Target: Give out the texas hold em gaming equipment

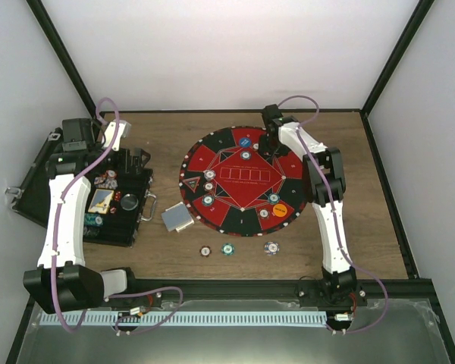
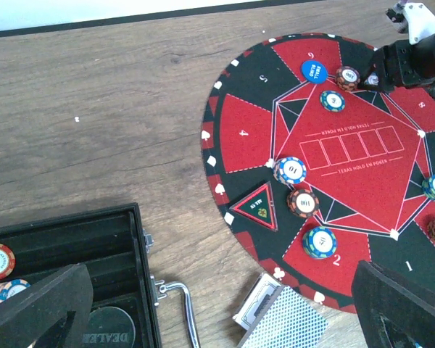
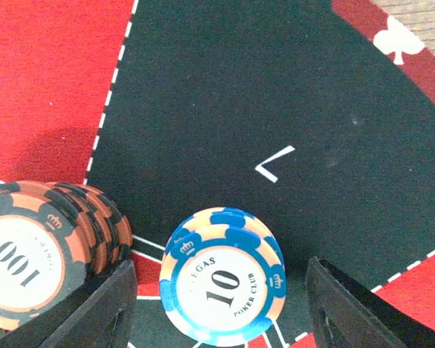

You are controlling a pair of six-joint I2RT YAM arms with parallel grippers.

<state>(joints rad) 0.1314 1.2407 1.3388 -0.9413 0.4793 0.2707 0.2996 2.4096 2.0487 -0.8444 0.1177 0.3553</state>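
Note:
A round red-and-black poker mat (image 1: 243, 176) lies mid-table with chip stacks around its seats. My right gripper (image 1: 271, 144) is low over the mat's far side. In the right wrist view it (image 3: 221, 304) stands open around a short blue-and-cream "10" chip stack (image 3: 223, 286), with a gap on each side. An orange-and-black "100" stack (image 3: 40, 246) stands just left of the left finger (image 3: 94, 312). My left gripper (image 2: 217, 319) hangs open and empty above the wood between the case and the mat. Pattern-backed cards (image 2: 286, 319) lie below it, beside their box (image 2: 257, 304).
The black hinged case (image 1: 98, 197) lies open at the left, with chips and a dealer button (image 2: 105, 330) inside and its metal handle (image 2: 181, 304) facing the mat. Three loose chips (image 1: 227, 249) sit on the wood in front of the mat. A blue disc (image 1: 245, 141) and an orange disc (image 1: 280, 210) lie on the mat.

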